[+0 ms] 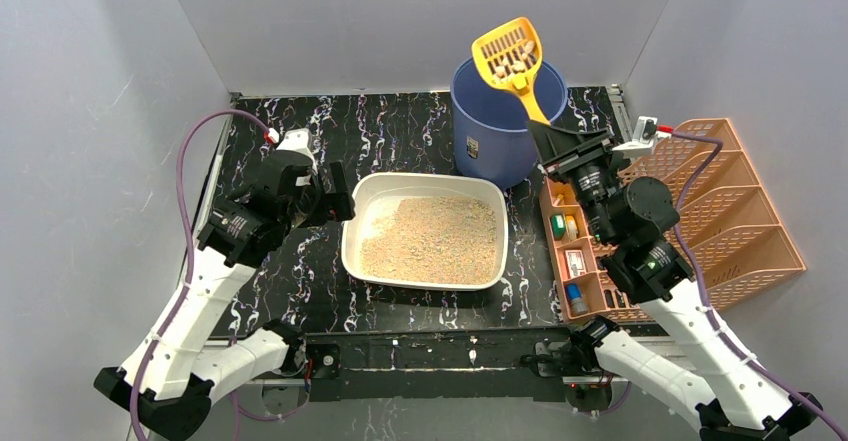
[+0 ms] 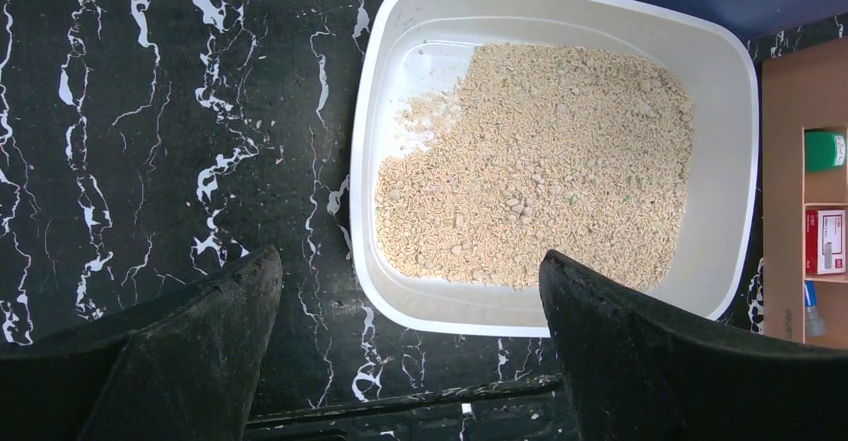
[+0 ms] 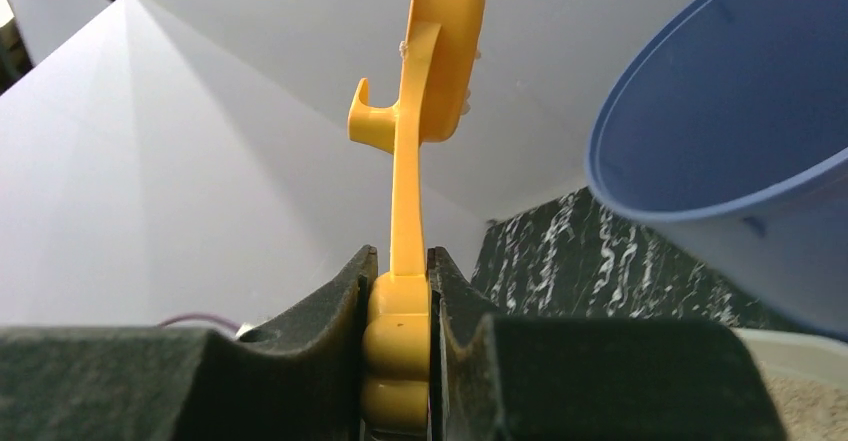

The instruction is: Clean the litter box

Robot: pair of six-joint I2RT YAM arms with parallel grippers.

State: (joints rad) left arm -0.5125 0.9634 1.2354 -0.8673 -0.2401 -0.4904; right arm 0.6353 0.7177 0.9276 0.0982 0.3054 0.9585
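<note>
1. Grip first: right end effector [image 3: 400, 291] is clamping tight on the handle of the yellow scoop [image 1: 510, 53], holding it head-up above the blue bucket [image 1: 480, 136].
2. Left end effector [image 1: 338, 196] is hanging with its jaws wide apart, gripping nothing, just beside the left rim of the litter box [image 2: 380, 81].
3. Litter box is sitting in the middle of the counter [image 1: 400, 121], right in front of the bucket, with tan litter covering most of it and a bare patch showing at the far-left corner.
4. I'm guessing the dump step is happening, since pale lumps are sitting in the scoop. The next move is calling for tipping the head while it's over the bucket mouth, so nothing's landing on the counter.
5. Not seeing the bottom of the bucket. The right wrist view is catching the scoop edge-on, so it's hiding the load. Small lumps in the litter are looking ambiguous, and I can't tell if they're clumps.
</note>
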